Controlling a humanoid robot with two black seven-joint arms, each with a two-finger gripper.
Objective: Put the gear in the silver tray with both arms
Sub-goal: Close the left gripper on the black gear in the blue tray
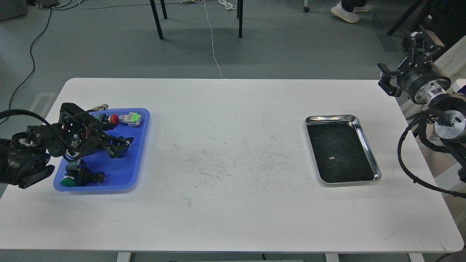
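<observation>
Head camera looks forward and down over the white table.

Silver tray sits flat on the white worktop, polished rim gleaming, dark scratched bottom bare but for one tiny pale fleck. It lies below and inward of the right gripper, which hangs off the far right edge, and well apart from the left gripper, low over the blue tray.
</observation>
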